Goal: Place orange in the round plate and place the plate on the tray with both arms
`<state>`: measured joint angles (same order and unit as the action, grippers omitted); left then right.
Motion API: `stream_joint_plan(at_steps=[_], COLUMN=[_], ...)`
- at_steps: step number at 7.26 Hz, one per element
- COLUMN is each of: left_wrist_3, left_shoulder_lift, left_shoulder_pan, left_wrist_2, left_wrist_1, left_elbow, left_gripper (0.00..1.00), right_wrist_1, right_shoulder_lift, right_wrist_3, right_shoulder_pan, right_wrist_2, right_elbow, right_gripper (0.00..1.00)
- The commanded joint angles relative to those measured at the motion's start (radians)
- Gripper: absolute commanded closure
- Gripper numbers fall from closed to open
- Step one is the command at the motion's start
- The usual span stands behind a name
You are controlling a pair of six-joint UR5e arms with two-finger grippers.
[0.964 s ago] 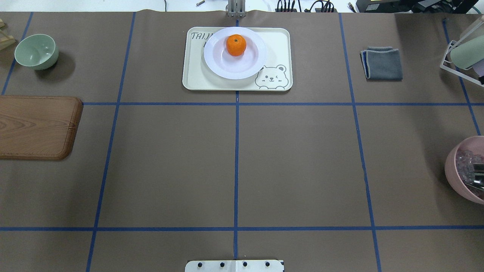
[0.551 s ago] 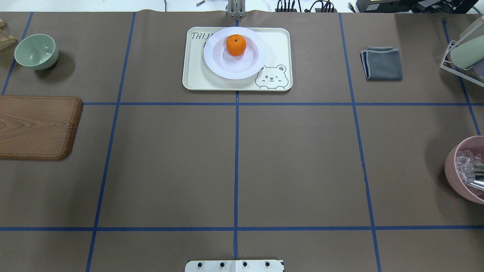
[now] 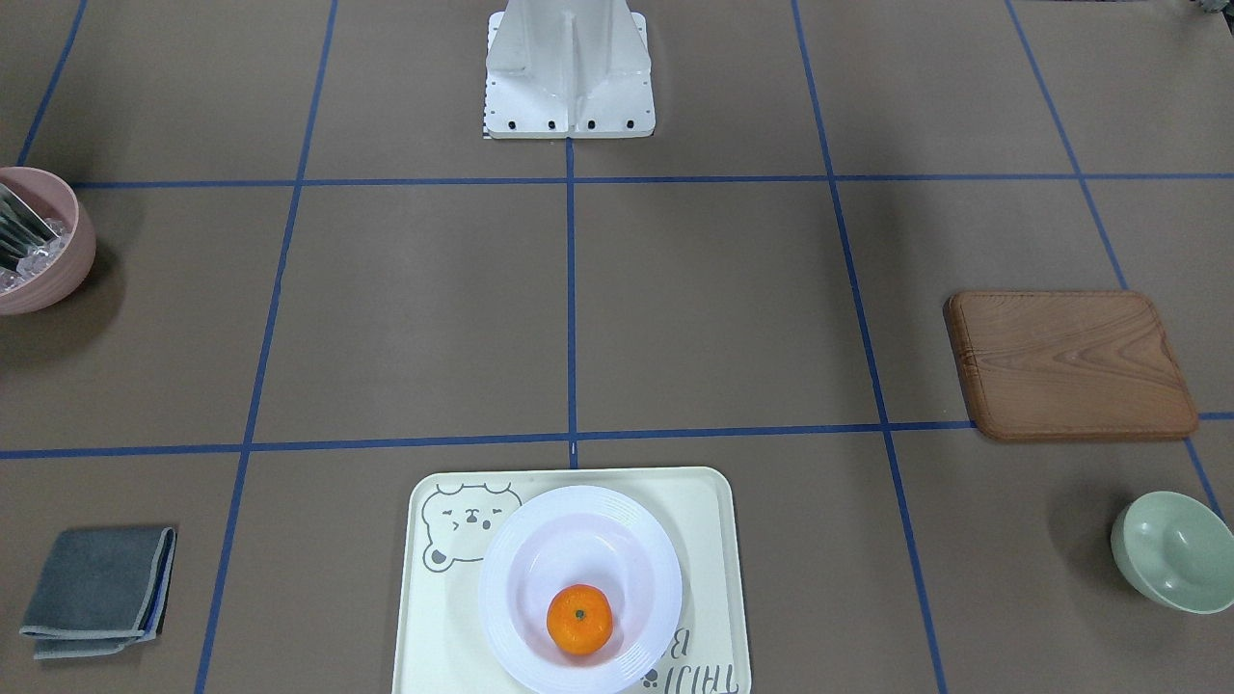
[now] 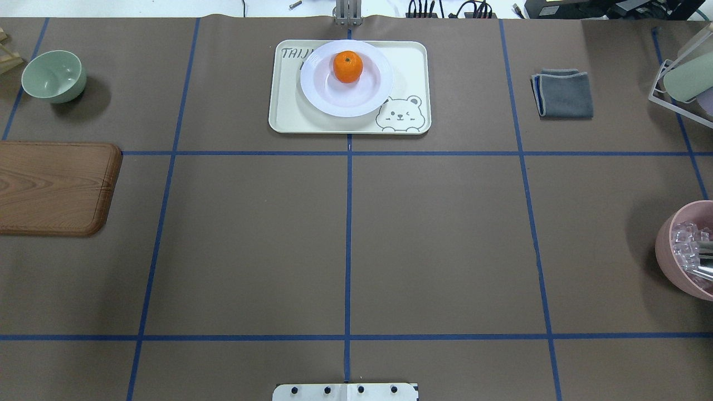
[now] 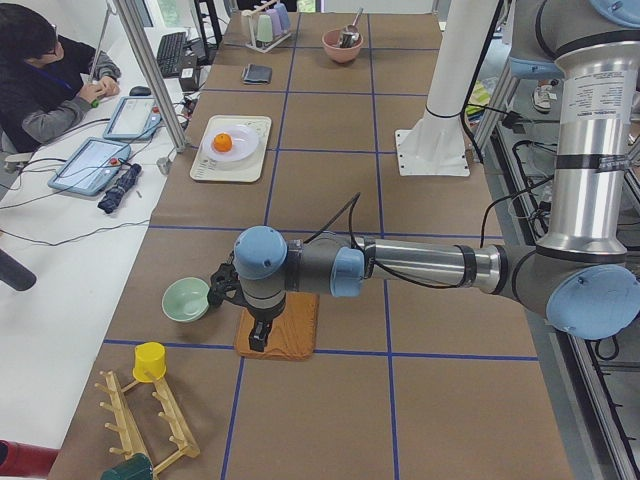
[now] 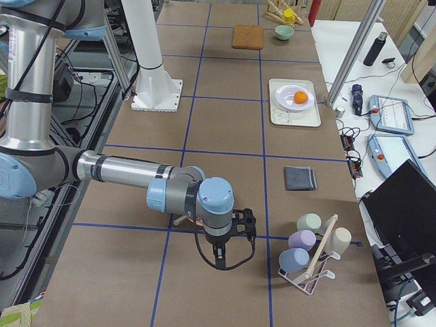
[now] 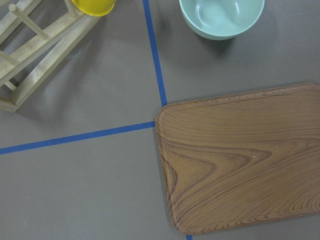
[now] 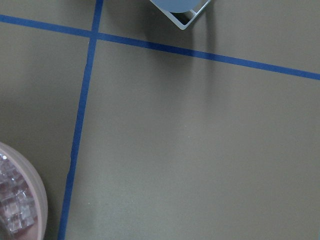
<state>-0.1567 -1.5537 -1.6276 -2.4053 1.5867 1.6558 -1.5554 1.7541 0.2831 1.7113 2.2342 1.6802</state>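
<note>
The orange [image 4: 347, 67] lies in the white round plate [image 4: 326, 100], and the plate rests on the cream bear-print tray [image 4: 406, 61] at the table's far middle. From the front they show as orange [image 3: 579, 620], plate [image 3: 511, 549] and tray [image 3: 713, 540]. My left gripper [image 5: 258, 340] hangs over the wooden board, far from the tray, and shows only in the exterior left view. My right gripper [image 6: 219, 262] hangs over the table's right end beside the pink bowl, only in the exterior right view. I cannot tell whether either is open or shut.
A pale green bowl [image 4: 54, 75] and a wooden board [image 4: 55, 186] lie at the left. A folded grey cloth [image 4: 563, 93], a cup rack [image 6: 310, 248] and a pink bowl [image 4: 688, 250] stand at the right. A person [image 5: 40, 70] sits at the side desk.
The orange, plate and tray have not moved. A dark shadow over the pink bowl at the right edge has lifted.
</note>
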Motion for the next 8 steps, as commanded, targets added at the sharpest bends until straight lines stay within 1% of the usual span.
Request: stream_joint_plan(at_steps=[1,2,4,7,8], left_wrist_3=[-0.001,-0.001,-0.001,0.000,-0.001], left_shoulder_lift=[0.038,0.047,0.050,0.050,0.050], left_shoulder_pan=[0.000,0.000,0.000,0.000,-0.001], left_wrist_2=[0.000,0.000,0.000,-0.002,-0.002], left_wrist_1=[0.002,0.002,0.002,0.001,0.002], left_elbow=[0.036,0.044,0.045,0.045,0.047], left_gripper=[0.01,0.01,0.01,0.00,0.00], right_wrist_1=[-0.015,0.006,0.008,0.006,0.008], right_shoulder_lift=[0.007,0.011,0.025,0.030,0.031], right_wrist_3=[-0.002,0.007,0.007,0.004,0.005], right_shoulder_pan=[-0.001,0.001,0.001,0.001,0.001], right_wrist_2=[0.019,0.024,0.031,0.038,0.069], right_elbow=[-0.022,-0.049,-0.024,-0.020,-0.016], right_gripper=[0.00,0.00,0.00,0.00,0.00])
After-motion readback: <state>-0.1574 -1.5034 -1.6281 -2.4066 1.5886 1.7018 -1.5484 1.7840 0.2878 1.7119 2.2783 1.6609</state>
